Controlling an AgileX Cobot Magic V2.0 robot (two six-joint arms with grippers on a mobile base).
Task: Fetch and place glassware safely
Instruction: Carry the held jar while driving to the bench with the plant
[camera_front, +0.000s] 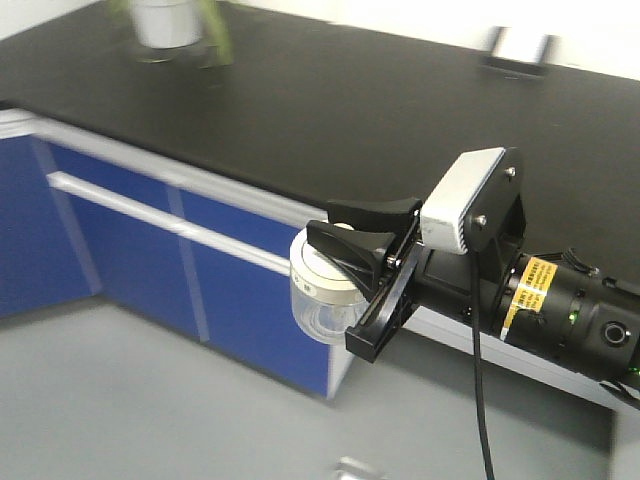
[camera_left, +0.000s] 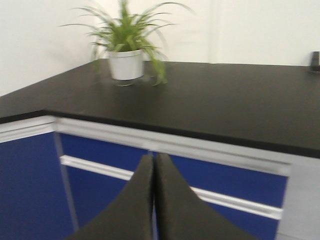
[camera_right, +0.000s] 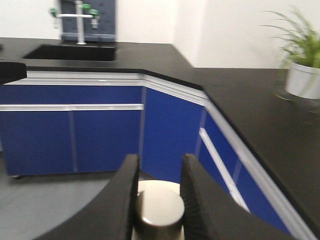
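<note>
Right pincer (camera_right: 160, 166) around half-hidden jar (camera_right: 160, 207)

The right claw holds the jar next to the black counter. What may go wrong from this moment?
1. The right claw seems to grip the glass jar only near its lid, and the body hangs free above the grey floor; a slip would probably break it.
2. The jar sits beside the blue cabinet front, near the edge of the black counter; a sideways move without lifting might knock the glass against that edge.
</note>
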